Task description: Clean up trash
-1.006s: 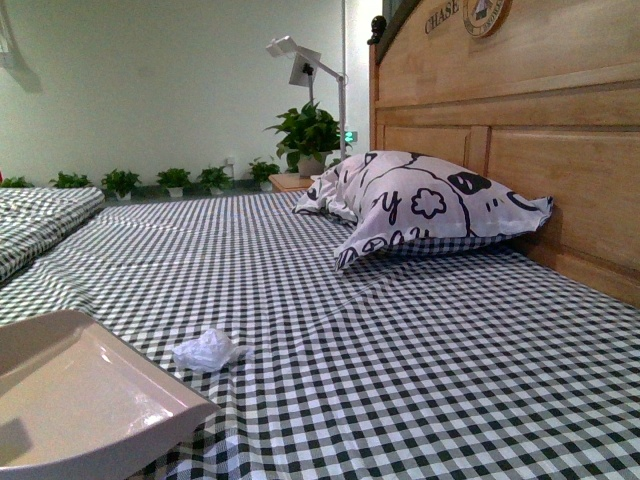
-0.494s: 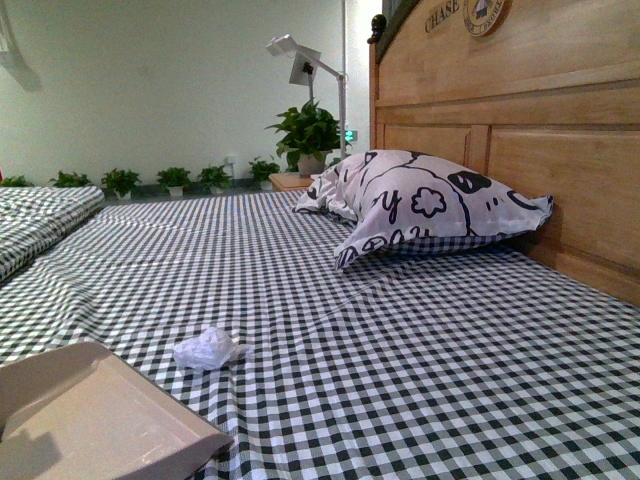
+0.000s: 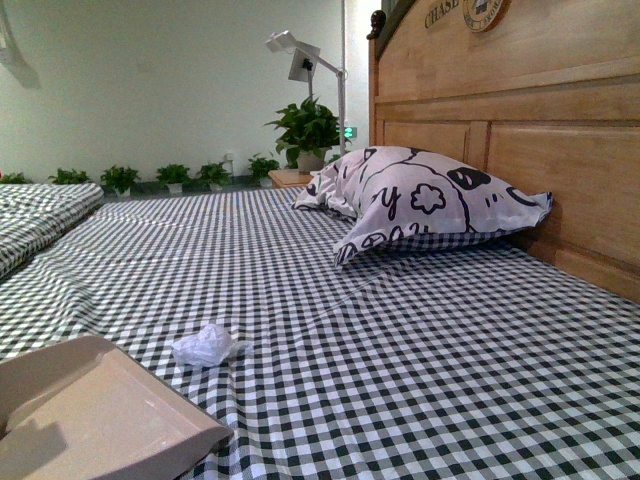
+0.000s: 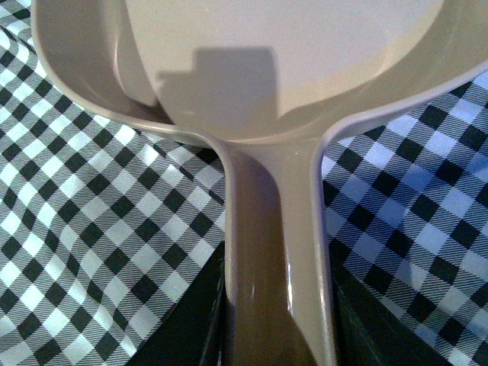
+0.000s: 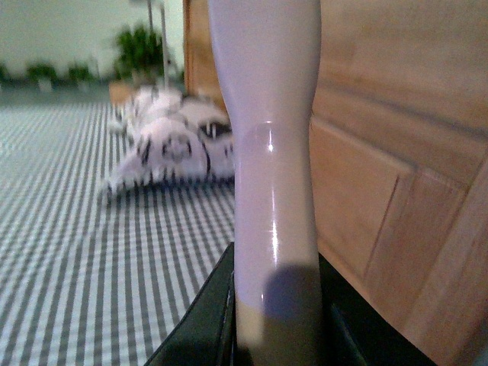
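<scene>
— What is there, biggest first?
— One checked sheet (image 3: 420,380), one wooden headboard (image 3: 540,110) upper right, one pillow (image 3: 420,200) against it, one dustpan (image 3: 90,420) lower left, and one wad of white paper (image 3: 207,345) on the sheet near the pan.
— The grippers?
— Two. The left gripper (image 4: 278,328) clamps the dustpan's handle, and the right gripper (image 5: 278,328) clamps one pale handle (image 5: 271,152).

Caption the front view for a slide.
Crumpled white trash lies on the checked bedsheet near a beige dustpan, pillow by the headboard.
</scene>
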You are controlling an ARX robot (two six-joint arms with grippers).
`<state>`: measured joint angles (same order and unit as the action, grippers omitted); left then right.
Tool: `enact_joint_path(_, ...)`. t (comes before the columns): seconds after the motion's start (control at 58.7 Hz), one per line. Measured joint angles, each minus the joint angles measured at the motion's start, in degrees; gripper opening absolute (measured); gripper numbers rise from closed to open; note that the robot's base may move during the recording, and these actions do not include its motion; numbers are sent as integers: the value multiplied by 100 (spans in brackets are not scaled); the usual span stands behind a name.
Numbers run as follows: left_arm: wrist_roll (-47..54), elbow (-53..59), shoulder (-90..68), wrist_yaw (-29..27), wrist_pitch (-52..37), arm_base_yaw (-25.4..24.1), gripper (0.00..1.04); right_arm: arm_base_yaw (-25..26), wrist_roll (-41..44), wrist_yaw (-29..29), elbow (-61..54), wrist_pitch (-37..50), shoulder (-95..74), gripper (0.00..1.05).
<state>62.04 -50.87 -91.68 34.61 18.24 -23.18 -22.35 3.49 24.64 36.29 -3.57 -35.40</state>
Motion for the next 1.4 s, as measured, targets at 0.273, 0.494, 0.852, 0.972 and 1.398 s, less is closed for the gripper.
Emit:
enact_joint_path(0.273,11,0,-7,-13,2,4,28,190,92,-929,1071,243,-2479,21)
enact_joint_path(0.494,11,-2,-9,-11,2,4,28,-149,448,-1209,2549,835,-5125,21)
enact_joint_path(0.852,13,-2,-11,-11,2,7,28,-844,472,-1246,3840,1058,-7597,21)
enact_joint_path(0.972,13,-2,-11,-11,2,7,28,-1043,470,-1244,3989,1117,-7897,21)
enact_joint_path(1.398,13,-2,-11,-11,4,7,28,-1504,407,-1751,4789,256,-8741,21)
